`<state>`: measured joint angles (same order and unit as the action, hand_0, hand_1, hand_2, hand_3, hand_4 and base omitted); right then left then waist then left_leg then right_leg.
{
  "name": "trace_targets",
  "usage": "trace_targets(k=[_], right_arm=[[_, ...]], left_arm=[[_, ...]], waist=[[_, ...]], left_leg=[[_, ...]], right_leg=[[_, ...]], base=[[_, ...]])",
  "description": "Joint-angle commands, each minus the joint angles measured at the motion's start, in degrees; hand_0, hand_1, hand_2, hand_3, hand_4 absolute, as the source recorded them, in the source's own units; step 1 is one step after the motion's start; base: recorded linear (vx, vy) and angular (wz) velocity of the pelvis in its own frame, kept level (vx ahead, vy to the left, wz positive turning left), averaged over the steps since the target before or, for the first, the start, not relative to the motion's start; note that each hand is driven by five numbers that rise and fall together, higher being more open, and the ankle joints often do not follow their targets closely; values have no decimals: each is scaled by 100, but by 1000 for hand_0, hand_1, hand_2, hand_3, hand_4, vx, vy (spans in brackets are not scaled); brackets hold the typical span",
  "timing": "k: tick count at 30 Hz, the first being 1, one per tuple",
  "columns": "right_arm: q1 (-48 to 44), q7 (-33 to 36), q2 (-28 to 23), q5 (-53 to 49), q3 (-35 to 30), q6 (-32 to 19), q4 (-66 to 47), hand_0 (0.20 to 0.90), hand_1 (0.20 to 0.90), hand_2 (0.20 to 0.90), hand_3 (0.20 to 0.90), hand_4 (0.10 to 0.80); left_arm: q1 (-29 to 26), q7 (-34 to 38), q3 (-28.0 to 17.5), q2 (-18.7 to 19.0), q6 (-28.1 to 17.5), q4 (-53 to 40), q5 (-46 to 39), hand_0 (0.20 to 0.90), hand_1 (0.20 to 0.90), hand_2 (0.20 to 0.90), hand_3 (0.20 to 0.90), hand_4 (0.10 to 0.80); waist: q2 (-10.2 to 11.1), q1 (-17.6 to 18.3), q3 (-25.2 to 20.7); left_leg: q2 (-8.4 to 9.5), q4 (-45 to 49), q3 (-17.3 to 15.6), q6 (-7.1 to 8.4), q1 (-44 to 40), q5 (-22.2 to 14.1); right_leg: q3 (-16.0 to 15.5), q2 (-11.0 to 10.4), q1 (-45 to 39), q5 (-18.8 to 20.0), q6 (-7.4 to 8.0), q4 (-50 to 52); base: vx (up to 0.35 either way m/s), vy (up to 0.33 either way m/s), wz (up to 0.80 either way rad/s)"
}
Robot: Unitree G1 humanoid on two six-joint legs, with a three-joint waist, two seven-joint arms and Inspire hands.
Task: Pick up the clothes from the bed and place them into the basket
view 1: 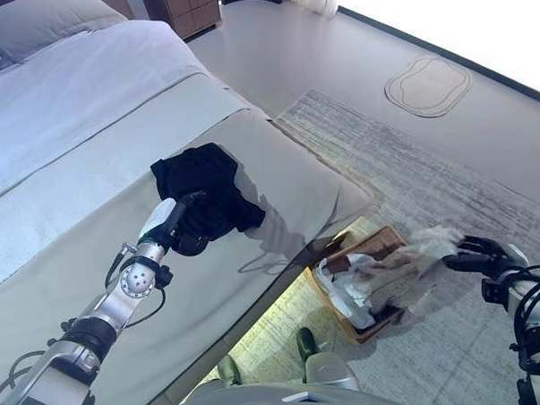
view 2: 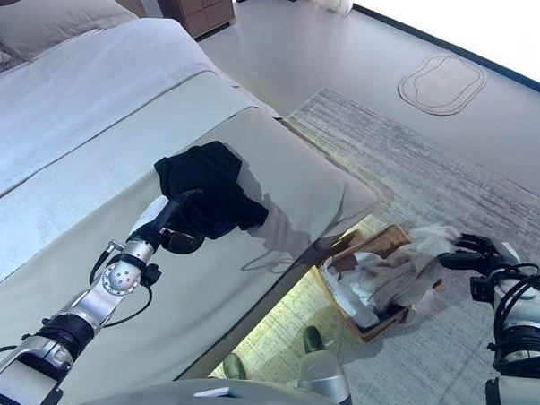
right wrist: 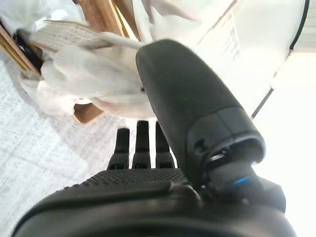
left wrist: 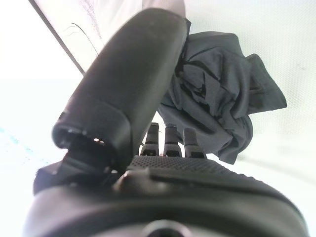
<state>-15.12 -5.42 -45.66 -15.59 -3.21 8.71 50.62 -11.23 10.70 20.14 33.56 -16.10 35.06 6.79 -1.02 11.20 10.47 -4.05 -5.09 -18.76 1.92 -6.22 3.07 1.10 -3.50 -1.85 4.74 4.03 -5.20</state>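
Observation:
A crumpled black garment (view 1: 203,186) lies on the grey bed cover (view 1: 280,167) near the bed's foot edge. My left hand (view 1: 181,224) hovers above its near side, open, with straight fingers (left wrist: 170,140) pointing at the dark cloth (left wrist: 217,94) and the thumb stretched over it. On the rug beside the bed stands a wooden basket (view 1: 387,234) holding white clothes (view 1: 383,279) and something dark. My right hand (view 1: 479,256) hovers at the basket's right side, open, fingers (right wrist: 140,143) straight, close to the white cloth (right wrist: 89,79).
The bed has a pale blue sheet (view 1: 87,87) and a grey pillow (view 1: 45,18) at its head. A wooden nightstand (view 1: 180,6) stands beyond. A grey rug (view 1: 450,174) covers the floor, with an oval mat (view 1: 427,84) farther off.

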Motion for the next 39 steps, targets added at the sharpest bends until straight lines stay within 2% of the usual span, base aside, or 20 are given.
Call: trace_targets(k=[1,9,12,15,20,21,26,31,34,39], right_arm=[[-393,34,-340,69,-72,-681,139,900,900,900,900,800],[-276,-97,-286,133,-10,-804,134,900,900,900,900,800],[-367,62,-319,111,46,-907,-35,900,900,900,900,800],[-488,209,-370,21,65,-787,-433,900,900,900,900,800],[-716,769,-454,819,288,-780,-1148,900,900,900,900,800],[-928,930,-556,1169,487,-861,-1347,900,900,900,900,800],[-1580,1048,-599,1542,984,-921,-1813,900,900,900,900,800],[-1760,709,-493,1877,1329,-791,-1970,900,900,900,900,800],[-2054,629,-547,1919,1551,-685,-2059,900,900,900,900,800],[-2648,674,-547,1975,1855,-477,-1933,900,900,900,900,800]], left_arm=[[-599,203,-43,121,-259,-227,-85,900,900,900,900,800],[-595,187,-23,123,-231,-234,-106,900,900,900,900,800],[-600,233,-12,111,-171,-246,-122,900,900,900,900,800],[-556,303,-36,85,-148,-241,-108,900,900,900,900,800],[-436,397,-121,57,-127,-243,-56,900,900,900,900,800],[-392,475,-134,38,-151,-167,-32,900,900,900,900,800],[-220,669,-286,-27,-298,-105,14,900,900,900,900,800],[127,658,-540,-22,-336,-158,140,900,900,900,900,800],[378,571,-745,83,-208,-348,114,900,900,900,900,800],[444,495,-808,170,-326,-471,78,900,900,900,900,800]], waist=[[82,-209,-332],[109,-228,-332],[122,-258,-324],[134,-288,-303],[139,-386,-270],[136,-477,-232],[139,-821,-108],[164,-1043,-78],[198,-1359,104],[133,-1722,528]], left_leg=[[-60,486,212,5,-254,-934],[-59,480,232,4,-281,-921],[-58,487,267,2,-283,-918],[-60,494,316,13,-284,-915],[-37,484,458,29,-234,-884],[-31,502,532,38,-221,-894],[41,636,895,80,24,-837],[74,704,1140,91,92,-813],[85,972,1438,104,345,-802],[127,1308,1817,129,795,-779]], right_leg=[[-404,-62,310,-260,267,467],[-410,-60,264,-267,273,468],[-418,-60,243,-283,268,485],[-447,-63,215,-305,258,504],[-529,-67,188,-349,234,522],[-585,-70,149,-400,225,546],[-831,-141,150,-520,140,650],[-1019,-166,76,-642,53,733],[-1240,-194,131,-843,-78,1051],[-1567,-252,482,-1124,-252,1691]], base=[[-4,0,6],[6,-1,2],[10,-2,0],[23,-1,1],[22,-2,9],[19,-11,15],[29,-9,26],[102,-34,35],[130,-55,46],[-8,-5,52]])
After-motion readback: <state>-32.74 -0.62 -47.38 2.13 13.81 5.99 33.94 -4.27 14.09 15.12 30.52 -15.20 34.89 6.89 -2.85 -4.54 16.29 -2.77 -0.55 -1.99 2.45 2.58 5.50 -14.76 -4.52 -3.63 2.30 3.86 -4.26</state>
